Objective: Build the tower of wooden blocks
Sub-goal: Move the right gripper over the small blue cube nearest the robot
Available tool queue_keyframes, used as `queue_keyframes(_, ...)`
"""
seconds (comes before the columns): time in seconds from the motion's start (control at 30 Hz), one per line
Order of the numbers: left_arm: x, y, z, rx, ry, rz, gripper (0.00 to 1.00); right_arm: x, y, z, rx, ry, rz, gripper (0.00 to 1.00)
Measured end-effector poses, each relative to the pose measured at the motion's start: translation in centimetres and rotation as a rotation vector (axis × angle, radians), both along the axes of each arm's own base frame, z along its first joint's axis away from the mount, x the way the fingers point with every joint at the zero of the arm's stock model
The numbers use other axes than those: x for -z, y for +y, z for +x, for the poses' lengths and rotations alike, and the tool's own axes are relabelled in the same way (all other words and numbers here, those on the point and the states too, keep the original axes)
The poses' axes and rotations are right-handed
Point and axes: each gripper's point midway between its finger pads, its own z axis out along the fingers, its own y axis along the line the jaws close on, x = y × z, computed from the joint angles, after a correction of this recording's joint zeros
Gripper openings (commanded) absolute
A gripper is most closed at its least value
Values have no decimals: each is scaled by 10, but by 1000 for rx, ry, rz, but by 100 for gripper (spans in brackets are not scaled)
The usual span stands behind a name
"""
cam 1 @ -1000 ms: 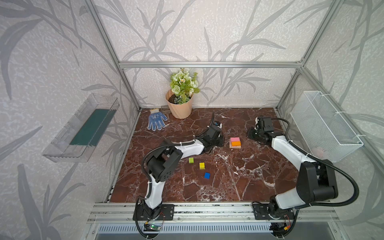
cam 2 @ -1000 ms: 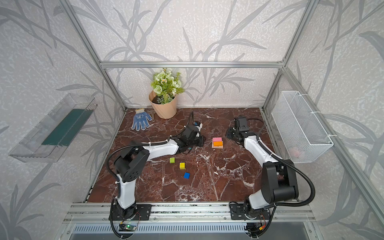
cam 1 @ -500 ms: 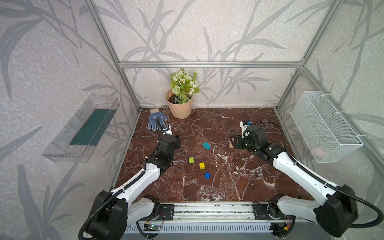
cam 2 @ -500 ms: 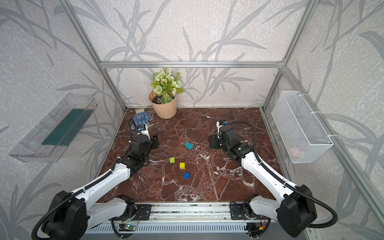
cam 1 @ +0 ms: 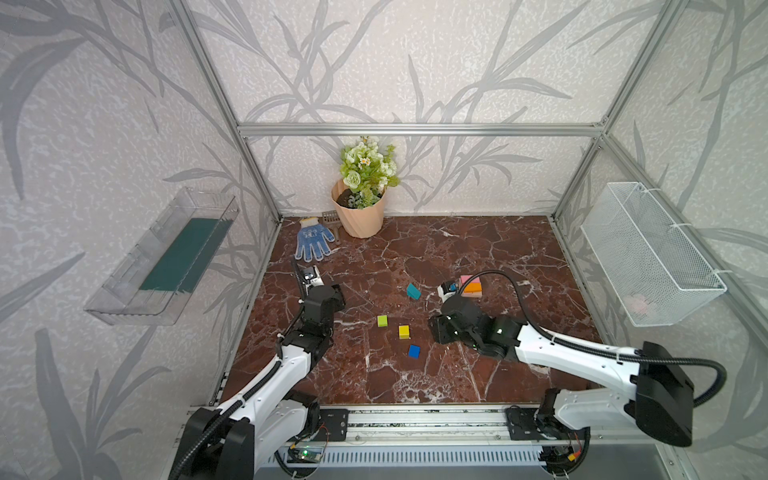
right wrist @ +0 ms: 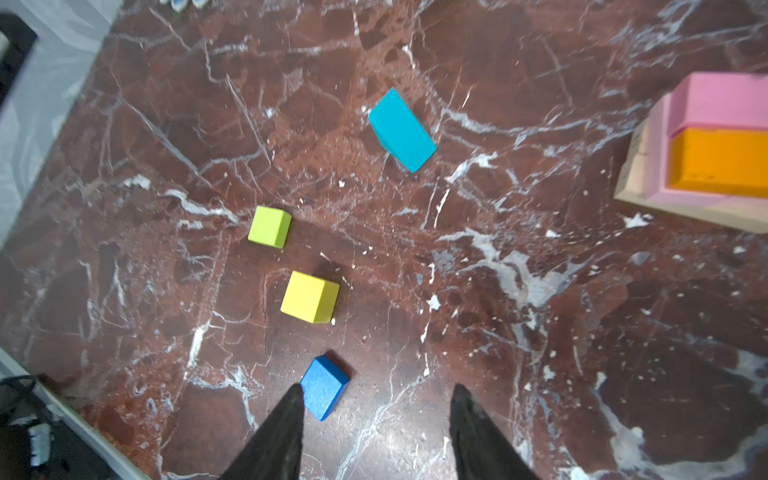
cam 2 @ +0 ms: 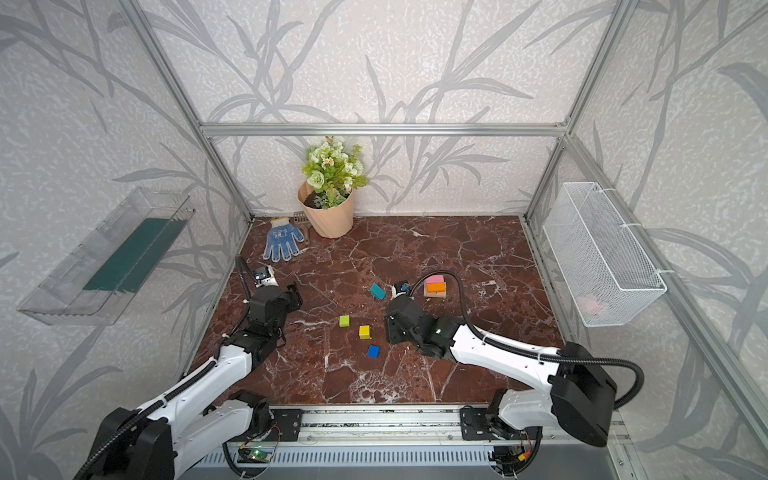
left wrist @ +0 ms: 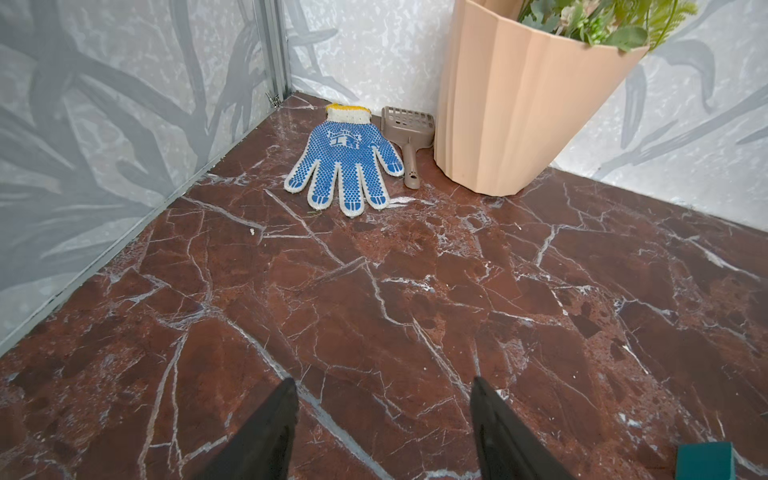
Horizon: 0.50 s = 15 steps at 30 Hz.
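Observation:
The tower (cam 1: 471,286) (cam 2: 435,286) (right wrist: 715,162) is a low stack with plain wood at the base, pink above it and orange on top. Left of it a teal block (cam 1: 413,291) (cam 2: 377,291) (right wrist: 401,129) lies on the marble floor. Nearer the front sit a lime cube (cam 1: 382,321) (right wrist: 270,227), a yellow cube (cam 1: 403,331) (right wrist: 309,297) and a blue cube (cam 1: 414,351) (right wrist: 324,386). My right gripper (right wrist: 377,386) (cam 1: 436,330) hangs open and empty just right of the cubes. My left gripper (left wrist: 383,380) (cam 1: 337,292) is open and empty at the left, facing the back corner.
A peach flower pot (cam 1: 359,216) (left wrist: 519,104) stands at the back wall, with a blue dotted glove (cam 1: 312,240) (left wrist: 347,166) and a small brown scoop (left wrist: 409,137) beside it. A white wire basket (cam 1: 648,253) hangs on the right wall. A clear tray (cam 1: 166,257) hangs on the left wall.
The left arm has moved left, away from the stack, the right arm has moved toward the front, and both grippers have opened. The teal block now lies uncovered on the floor left of the stack.

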Motion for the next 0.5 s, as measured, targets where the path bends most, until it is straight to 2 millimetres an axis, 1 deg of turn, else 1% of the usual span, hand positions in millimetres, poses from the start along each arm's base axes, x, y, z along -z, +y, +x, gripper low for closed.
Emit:
queue_keyframes(0.07,5,1,-3,1,-36,-24,76,18,11,-14,-30,22,-43,65)
queue_keyframes(0.17,30,0,-15,24,5,-30,78,40,29,-35,-76,44,-101,68)
queue_keyframes(0.2,33,0,-17,25,6,-34,78,45,34,-40,-85,46,-114,68)
queue_keyframes(0.27,27,0,-19,29,-34,-47,78,51,44,-47,-99,51,-129,68)
queue_keyframes(0.33,22,-1,-20,34,-66,-59,79,54,56,-48,-104,52,-140,69)
queue_keyframes(0.4,14,-1,-20,37,-99,-68,79,55,67,-44,-94,50,-146,69)
queue_keyframes(0.5,8,-1,-21,38,-131,-76,79,59,75,-36,-69,39,-170,70)
